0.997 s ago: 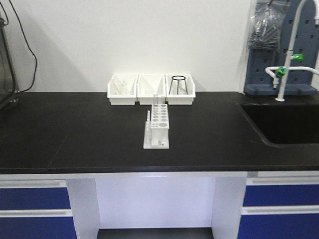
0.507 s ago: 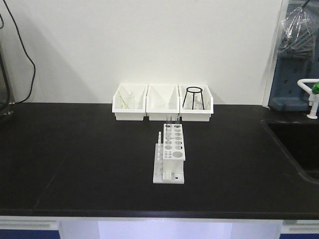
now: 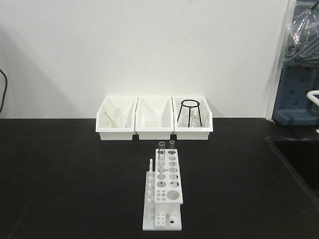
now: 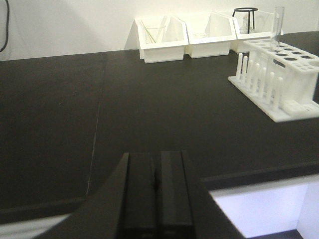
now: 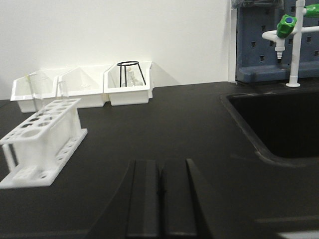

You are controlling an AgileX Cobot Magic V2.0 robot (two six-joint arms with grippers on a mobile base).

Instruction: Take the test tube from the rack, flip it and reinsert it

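The white rack (image 3: 163,195) stands on the black counter, in line with the middle bin. Two clear test tubes (image 3: 161,150) (image 3: 172,148) stand upright side by side in its far holes, with short pegs along its left side. In the left wrist view the rack (image 4: 279,74) is far to the right with a tube (image 4: 278,25) rising from it, and my left gripper (image 4: 157,154) is shut and empty above the counter's front edge. My right gripper (image 5: 160,162) is also shut and empty, with the rack (image 5: 42,134) to its left. Neither gripper shows in the front view.
Three white open-front bins (image 3: 154,125) line the back wall, the right one holding a black wire stand (image 3: 191,112). A sunken sink (image 5: 279,124) with a white tap (image 5: 294,45) lies right of the rack. The counter's front edge (image 4: 259,177) runs below the left gripper.
The front view has closed in on the counter: rack and bins look larger and the sink has slid mostly off the right edge. The tubes stay in the rack.
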